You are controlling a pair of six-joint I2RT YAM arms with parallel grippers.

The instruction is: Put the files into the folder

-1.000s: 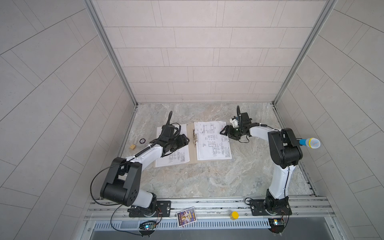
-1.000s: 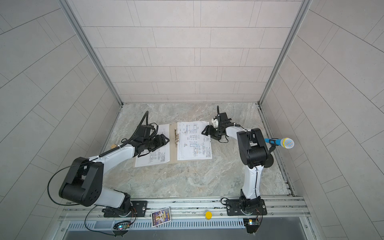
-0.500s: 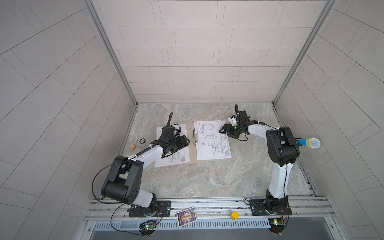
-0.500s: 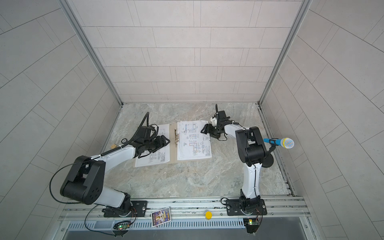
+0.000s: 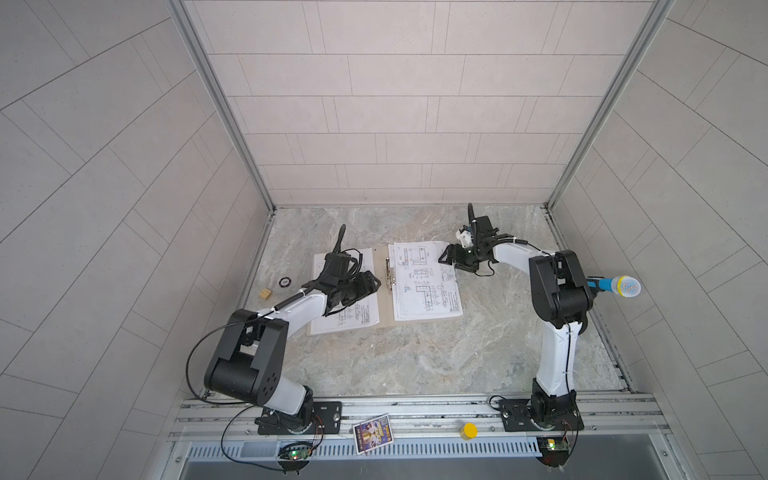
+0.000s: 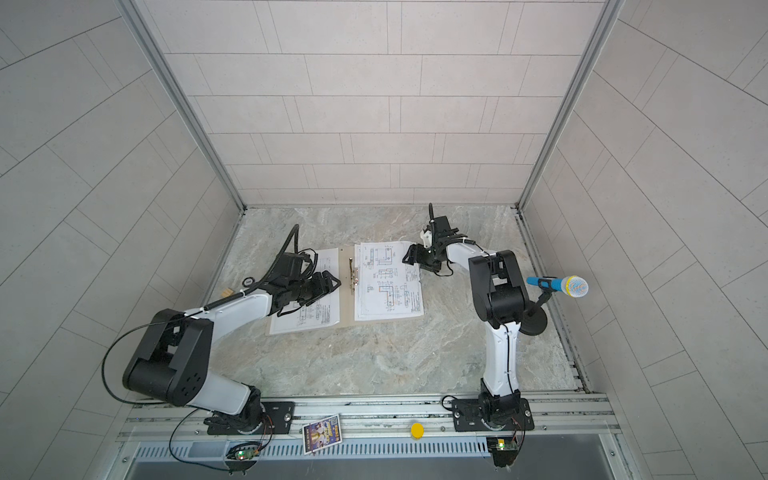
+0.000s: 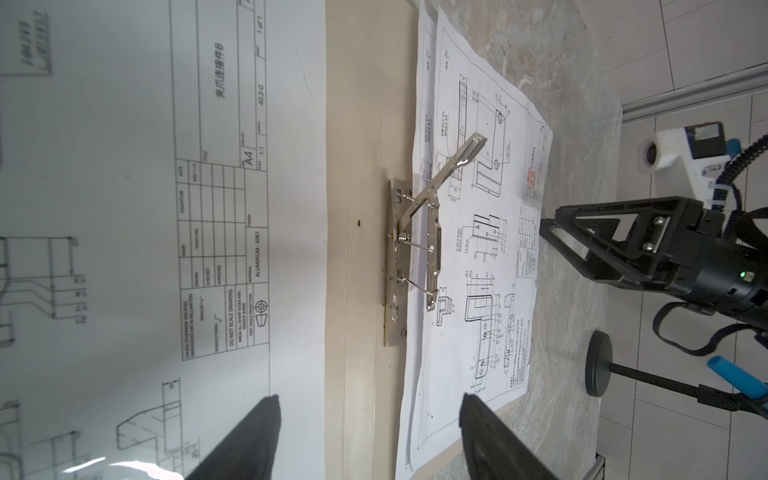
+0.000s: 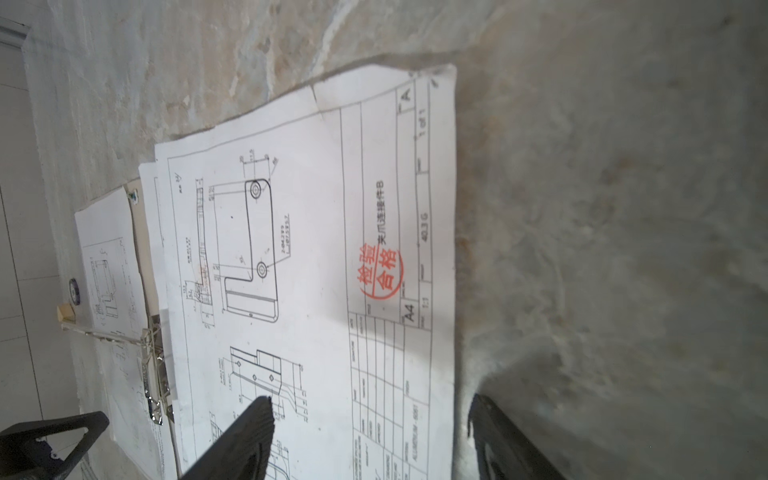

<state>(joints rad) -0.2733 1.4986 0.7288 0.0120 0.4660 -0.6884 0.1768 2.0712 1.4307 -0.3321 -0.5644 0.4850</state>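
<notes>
Shifting toward nine o'clock, your right gripper (image 5: 444,261) now straddles the two-o'clock edge of the stamped sheet (image 5: 424,286), jaws apart (left gripper (image 5: 374,284) released too); folder (image 5: 385,311) alignment likely next.

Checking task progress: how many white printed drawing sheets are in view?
3. One white drawing sheet lies on the open tan cardboard folder's left flap; two overlap on its right flap, a red-stamped sheet atop a second sheet. More could be hidden underneath.

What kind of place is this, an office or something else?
Probably a robot test cell, not an office: the left arm and right arm are bolted to an aluminium rail, pale panel walls enclose the marble-look table, and a microphone stands nearby.
</notes>
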